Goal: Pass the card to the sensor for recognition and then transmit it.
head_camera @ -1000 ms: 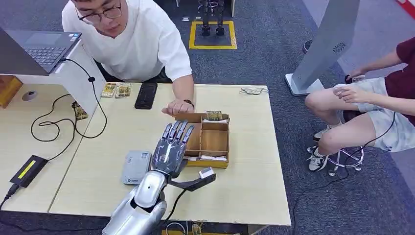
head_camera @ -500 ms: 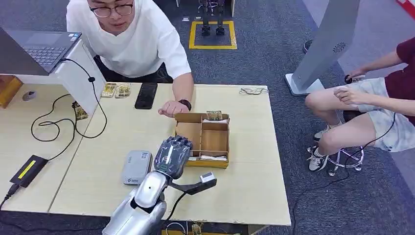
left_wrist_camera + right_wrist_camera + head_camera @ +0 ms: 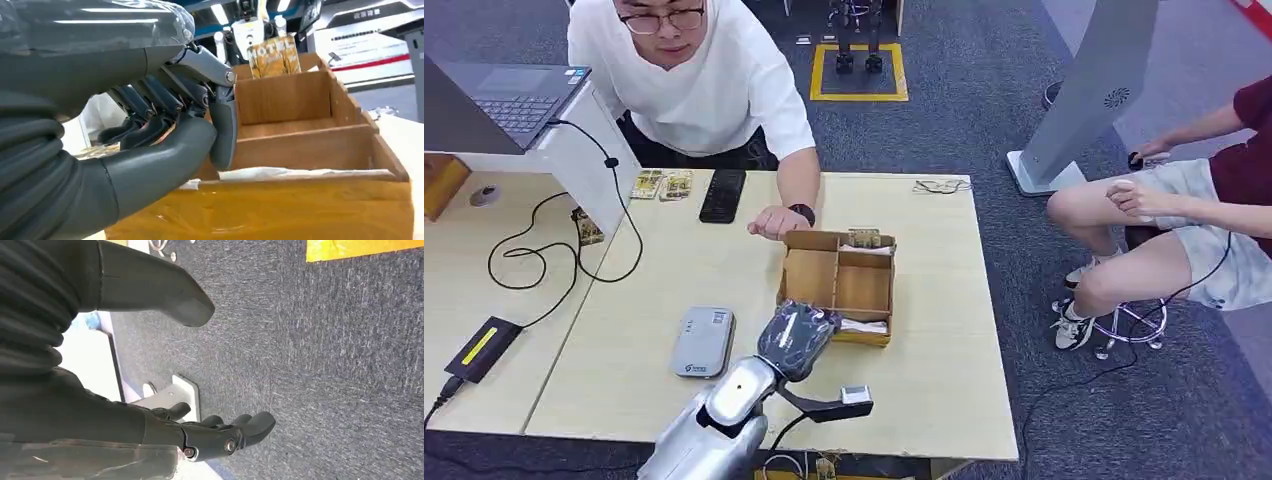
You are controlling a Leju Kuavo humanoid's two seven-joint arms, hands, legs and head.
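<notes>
The left arm is reaching in from the near edge of the table (image 3: pixel 924 385). The left hand (image 3: pixel 796 338) is hanging over the near left corner of the box (image 3: pixel 865 338), with its fingers curled down into the nearest compartment. In the left wrist view the fingers (image 3: pixel 150 102) are bending in toward the thumb (image 3: pixel 165 150), just above the near wall of the box (image 3: pixel 280 215). Whether they are pinching anything I cannot tell.

Some crumpled white paper (image 3: pixel 861 324) is lying in that near compartment, right of the hand. It is showing as a pale strip (image 3: pixel 300 173) behind the near wall in the wrist view. The sensor (image 3: pixel 703 341), a flat grey unit, is lying on the table just left of the hand and apart from the box. Farther left, a black adapter (image 3: pixel 482 348) is trailing a cable.

The right hand (image 3: pixel 220 435) is hanging over dark carpet, slack, with its fingers loosely apart and nothing in them.

At the far end of the box, a patterned packet (image 3: pixel 863 237) is standing upright. A person in white is leaning over the far edge of the table, with one hand (image 3: pixel 769 222) resting just beyond the far left corner of the box. A phone (image 3: pixel 722 195) is lying farther off, and a laptop (image 3: pixel 504 100) is sitting at the far left. A second person (image 3: pixel 1184 220) is sitting well off to the right.
</notes>
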